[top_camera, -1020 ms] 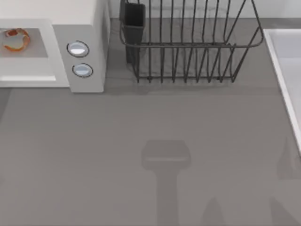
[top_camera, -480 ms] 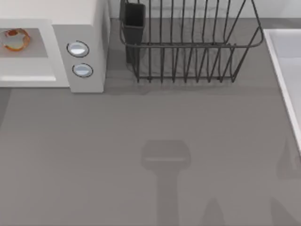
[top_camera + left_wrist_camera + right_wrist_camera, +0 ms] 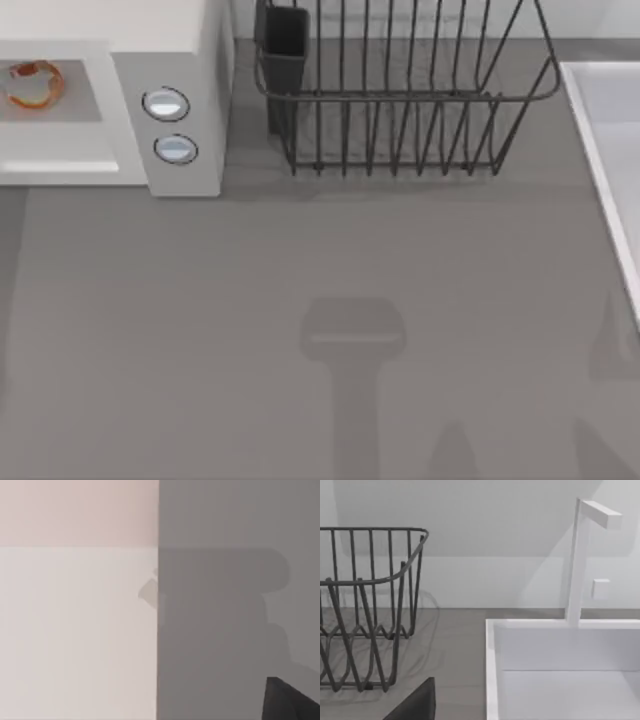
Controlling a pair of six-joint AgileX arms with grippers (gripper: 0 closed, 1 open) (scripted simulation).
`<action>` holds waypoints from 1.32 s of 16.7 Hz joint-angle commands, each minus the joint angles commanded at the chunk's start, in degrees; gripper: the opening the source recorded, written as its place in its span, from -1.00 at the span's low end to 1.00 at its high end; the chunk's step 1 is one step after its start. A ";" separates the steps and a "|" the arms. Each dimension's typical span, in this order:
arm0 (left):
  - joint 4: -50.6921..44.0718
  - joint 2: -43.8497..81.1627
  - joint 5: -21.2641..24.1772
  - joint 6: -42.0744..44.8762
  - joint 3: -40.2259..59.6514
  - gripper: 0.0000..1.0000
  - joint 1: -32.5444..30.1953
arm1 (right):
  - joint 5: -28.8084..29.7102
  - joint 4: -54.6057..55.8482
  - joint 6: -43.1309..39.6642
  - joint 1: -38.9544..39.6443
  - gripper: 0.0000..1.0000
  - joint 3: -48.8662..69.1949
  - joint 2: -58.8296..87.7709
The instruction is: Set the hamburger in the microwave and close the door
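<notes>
The white microwave (image 3: 185, 60) stands at the table's back left, its two round knobs (image 3: 166, 104) facing the front. Inside its grey cavity lies the hamburger (image 3: 33, 84), a small cream lump with orange and red patches. In the left wrist view a flat white panel (image 3: 75, 630), apparently the door, sits close up with a straight edge against the grey table. One dark fingertip (image 3: 292, 702) of my left gripper shows at that view's corner. A dark fingertip (image 3: 415, 702) of my right gripper shows near the rack and sink.
A dark wire dish rack (image 3: 400, 100) with a black cup holder (image 3: 283, 40) stands at the back middle. A white sink (image 3: 605, 130) with a white faucet (image 3: 580, 560) runs along the right side. Arm shadows lie on the grey table (image 3: 320, 300).
The dark shadow along the table's left edge has grown longer toward the front. The hamburger, microwave and rack have not moved.
</notes>
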 joint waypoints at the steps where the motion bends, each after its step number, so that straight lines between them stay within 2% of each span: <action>1: 1.01 -1.97 -0.54 -1.13 -2.48 -1.00 -1.05 | 0.00 0.00 0.00 0.00 1.00 0.00 0.00; 6: 6.00 -11.01 -3.07 -6.69 -13.84 -1.00 -6.11 | 0.00 0.00 0.00 0.00 1.00 0.00 0.00; 14: 7.13 -13.11 -3.94 -8.64 -16.16 -1.00 -7.61 | 0.00 0.00 0.00 0.00 1.00 0.00 0.00; 22: 10.74 -26.29 -11.71 -21.03 -26.72 -1.00 -21.43 | 0.00 0.00 0.00 0.00 1.00 0.00 0.00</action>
